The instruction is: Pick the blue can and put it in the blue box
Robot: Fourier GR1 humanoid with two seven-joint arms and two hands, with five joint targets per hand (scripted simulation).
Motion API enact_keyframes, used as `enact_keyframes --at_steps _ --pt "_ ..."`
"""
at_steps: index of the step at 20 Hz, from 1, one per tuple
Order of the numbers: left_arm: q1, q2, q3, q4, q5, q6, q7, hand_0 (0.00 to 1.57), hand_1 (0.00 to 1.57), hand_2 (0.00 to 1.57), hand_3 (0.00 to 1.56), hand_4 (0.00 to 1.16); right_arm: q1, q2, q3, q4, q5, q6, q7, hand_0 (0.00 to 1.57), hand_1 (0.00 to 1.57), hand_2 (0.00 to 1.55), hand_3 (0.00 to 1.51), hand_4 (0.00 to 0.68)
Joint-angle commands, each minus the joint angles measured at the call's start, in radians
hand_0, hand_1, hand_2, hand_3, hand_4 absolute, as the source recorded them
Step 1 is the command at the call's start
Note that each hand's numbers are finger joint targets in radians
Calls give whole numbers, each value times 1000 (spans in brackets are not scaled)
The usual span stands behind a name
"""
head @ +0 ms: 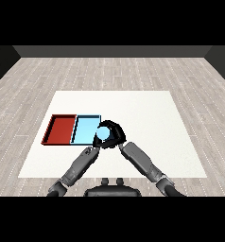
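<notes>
The blue can shows as a pale blue round top at the right edge of the light blue tray. My right hand is curled round the can, with black fingers wrapping its far and right sides. The can's body is mostly hidden by that hand. My left hand sits just below the blue tray's near right corner, close under the can and partly covered by the right hand.
The red tray lies directly left of the blue tray, sharing a wall with it. Both trays hold nothing else. The white table stretches to the right and back, with wooden floor around it.
</notes>
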Motion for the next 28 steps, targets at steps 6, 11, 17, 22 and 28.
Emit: enact_keyframes --at_steps 6,11,17,22,28 --pt "-64 -18 -81 93 149 80 -92 1571 1571 1520 1454 1121 36 13 -11 -69 31 -6 51 0 0 0 0 0" --pt "-73 -18 -19 125 68 25 -50 1571 1571 1565 1492 1141 -34 13 -58 -21 -15 4 55 0 0 0 0 0" --pt "-87 -18 40 131 6 9 -53 1571 1571 1571 1510 1133 107 -1 -104 -127 56 81 68 0 0 0 0 0" --pt "-60 -18 71 142 -8 -19 -69 1571 1571 1571 1503 1128 134 -44 -199 -232 41 140 127 0 0 0 0 0" --pt "-17 29 63 14 -98 14 47 1571 1571 1571 1493 1126 315 -79 -216 -403 56 125 90 0 0 0 0 0"
